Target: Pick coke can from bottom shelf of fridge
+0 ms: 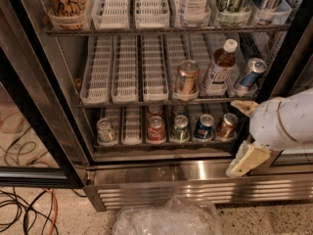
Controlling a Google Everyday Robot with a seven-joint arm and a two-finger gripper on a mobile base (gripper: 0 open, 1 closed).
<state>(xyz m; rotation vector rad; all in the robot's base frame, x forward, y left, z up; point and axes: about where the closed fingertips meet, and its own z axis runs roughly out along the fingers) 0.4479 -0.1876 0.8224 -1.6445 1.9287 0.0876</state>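
The fridge [195, 173] stands with its glass door open. Its bottom shelf [132, 142] holds a row of short cans. The coke can [156, 129] is red with a silver top and stands in the middle lane, with a second red can behind it. A green can [180, 129] and a blue can [203, 126] stand to its right. My gripper [243, 133] is at the right edge of the shelf, outside the fridge and right of a bronze can [227, 125]. Its two cream fingers [247, 159] are spread apart and hold nothing.
A silver can [105, 130] stands at the left of the bottom shelf. The rack above holds a copper can [186, 77], a brown white-capped bottle [219, 66] and a blue-silver can [249, 72]. A clear plastic bag [168, 218] and cables [24, 209] lie on the floor.
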